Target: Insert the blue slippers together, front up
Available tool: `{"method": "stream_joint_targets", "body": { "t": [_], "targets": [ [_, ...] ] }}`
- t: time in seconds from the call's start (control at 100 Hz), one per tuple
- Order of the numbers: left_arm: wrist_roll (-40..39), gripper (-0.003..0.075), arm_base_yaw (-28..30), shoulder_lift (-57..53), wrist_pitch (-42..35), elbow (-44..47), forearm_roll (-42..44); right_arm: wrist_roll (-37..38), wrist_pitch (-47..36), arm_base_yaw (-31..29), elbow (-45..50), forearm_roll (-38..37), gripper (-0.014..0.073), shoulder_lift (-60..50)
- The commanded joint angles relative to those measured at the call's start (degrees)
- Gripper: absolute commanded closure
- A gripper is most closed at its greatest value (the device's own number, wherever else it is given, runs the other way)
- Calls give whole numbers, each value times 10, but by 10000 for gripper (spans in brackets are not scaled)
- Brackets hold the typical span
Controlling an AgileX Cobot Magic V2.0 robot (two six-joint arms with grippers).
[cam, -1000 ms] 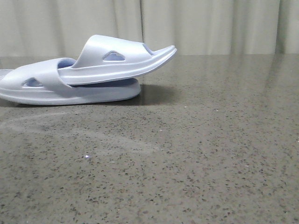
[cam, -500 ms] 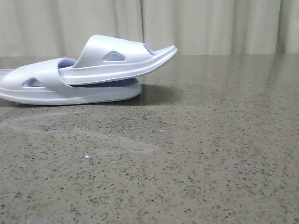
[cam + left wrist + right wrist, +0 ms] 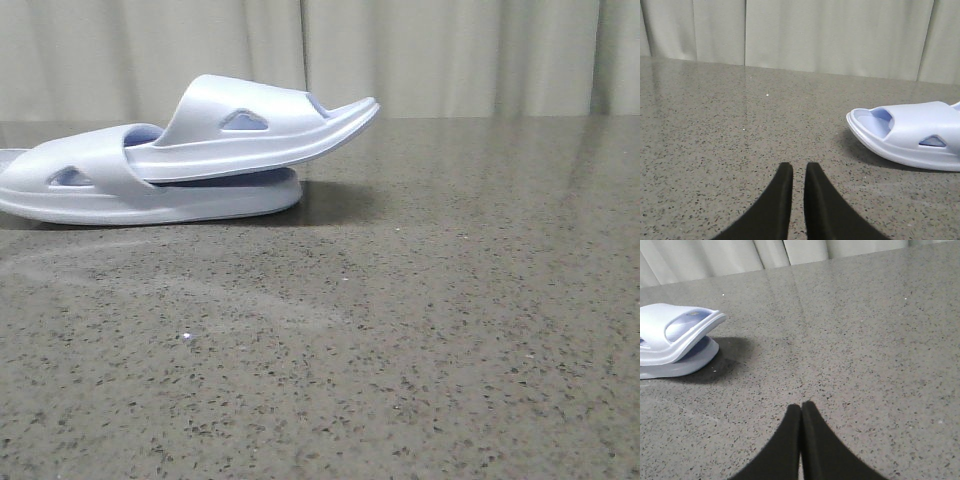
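1. Left tool (image 3: 793,172): two black fingers with a narrow gap between the tips, nearly closed, nothing between them; seen low in the left wrist view, over bare counter (image 3: 715,110).
2. Right tool (image 3: 801,407): black fingers pressed together tip to tip, closed on nothing; seen low in the right wrist view.
3. Neither tool shows in the front view.
4. Change against the earlier front frames: none to be seen. The blue slippers (image 3: 190,160) lie in the same spot and pose as half a second and one second ago; the speckled counter looks the same.
5. Blue slippers, placement: upper left of the front frame, on the dark speckled counter, before a pale curtain (image 3: 450,55).
6. Lower slipper (image 3: 120,195): sole flat on the counter, its far end cut off by the left edge of the frame.
7. Upper slipper (image 3: 250,125): one end tucked under the lower slipper's strap, the other end tilted upward to the right and overhanging.
8. Relation to left tool: one slipper end (image 3: 910,132) lies at the right edge of the left wrist frame, well apart from the fingers, no contact.
9. Relation to right tool: the stacked pair (image 3: 677,342) lies at the left edge of the right wrist frame, well apart from the fingers, no contact.
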Motion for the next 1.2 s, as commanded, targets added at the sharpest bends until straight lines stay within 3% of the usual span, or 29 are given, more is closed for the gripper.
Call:
{"method": "stream_joint_targets", "body": {
  "t": [0.0,0.79,0.84,0.89,0.99,1.06,1.12,1.19],
  "targets": [
    [-5,705,2,4,-46,5,-6,-6,-12,0,-14,10,683,0],
    [-5,705,2,4,-46,5,-6,-6,-39,0,-14,-4,683,0],
    [-5,705,2,4,-46,5,-6,4,-41,0,-14,-61,683,-1],
    [-5,705,2,4,-46,5,-6,64,-50,0,-14,-139,683,-3],
    [-5,704,2,4,-46,5,-6,301,-83,0,-13,-372,683,-13],
    [-5,705,2,4,-46,5,-6,408,-104,0,-3,-509,683,-23],
    [-5,705,2,4,-46,5,-6,444,-117,-1,11,-582,683,-36],
    [-5,705,2,4,-46,5,-6,456,-119,-10,29,-612,683,-58]
  ]
}}
